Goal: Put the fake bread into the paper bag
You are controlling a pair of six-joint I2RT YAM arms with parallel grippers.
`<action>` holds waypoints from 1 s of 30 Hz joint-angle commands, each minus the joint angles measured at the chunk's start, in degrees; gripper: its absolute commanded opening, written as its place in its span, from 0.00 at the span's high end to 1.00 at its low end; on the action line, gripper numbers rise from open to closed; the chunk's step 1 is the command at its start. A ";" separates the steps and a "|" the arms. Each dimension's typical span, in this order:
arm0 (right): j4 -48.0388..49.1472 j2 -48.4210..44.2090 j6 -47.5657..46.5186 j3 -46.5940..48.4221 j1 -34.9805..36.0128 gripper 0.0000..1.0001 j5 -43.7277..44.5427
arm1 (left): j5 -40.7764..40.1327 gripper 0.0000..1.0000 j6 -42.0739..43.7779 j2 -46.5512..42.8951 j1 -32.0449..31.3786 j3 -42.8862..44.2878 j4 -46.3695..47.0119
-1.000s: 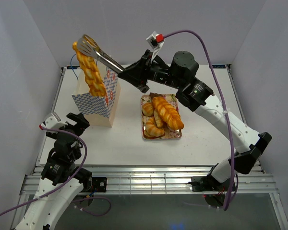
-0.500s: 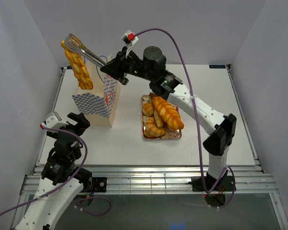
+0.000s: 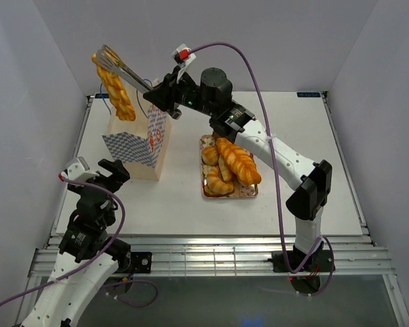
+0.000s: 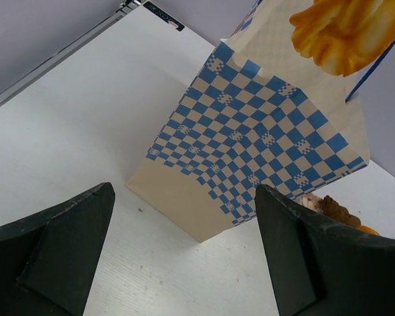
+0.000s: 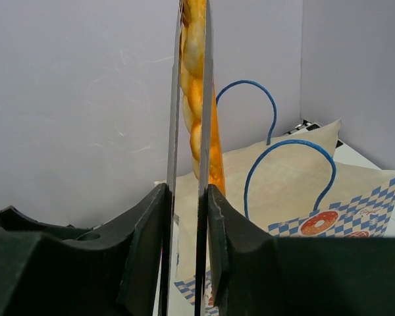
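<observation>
My right gripper [image 3: 161, 95] is shut on metal tongs [image 3: 126, 68]. The tongs pinch a glossy golden twisted bread loaf [image 3: 116, 92], which hangs high above the far left of the open paper bag [image 3: 140, 139]. In the right wrist view the loaf [image 5: 196, 99] sits between the tong blades [image 5: 173, 131] held in my gripper [image 5: 185, 197], with the bag [image 5: 283, 191] and its blue handles below. My left gripper [image 3: 99, 170] is open and empty, raised above the table just in front of the bag [image 4: 250, 138]; the loaf's end [image 4: 345, 29] shows above.
A floral tray [image 3: 245, 193] right of the bag holds more bread: a big twisted loaf [image 3: 237, 160] and several smaller rolls [image 3: 218, 180]. Grey walls close in on the table on three sides.
My right arm swung left with the tongs, carrying the loaf from over the bag's middle toward its far left side. In the last half second it barely moved. The left arm stayed still.
</observation>
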 commanded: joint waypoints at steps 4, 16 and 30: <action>5.92 -0.99 -0.13 -2.31 -0.47 0.53 3.01 | 4.33 0.02 2.92 1.04 -0.10 -0.21 2.63; 5.84 -1.52 1.02 -2.14 -1.00 0.43 2.57 | 6.27 0.02 4.24 1.48 -0.10 -0.65 3.69; -1.27 -10.57 1.45 -3.81 -2.58 0.43 8.89 | 5.91 0.02 4.15 1.22 -0.10 -0.65 3.60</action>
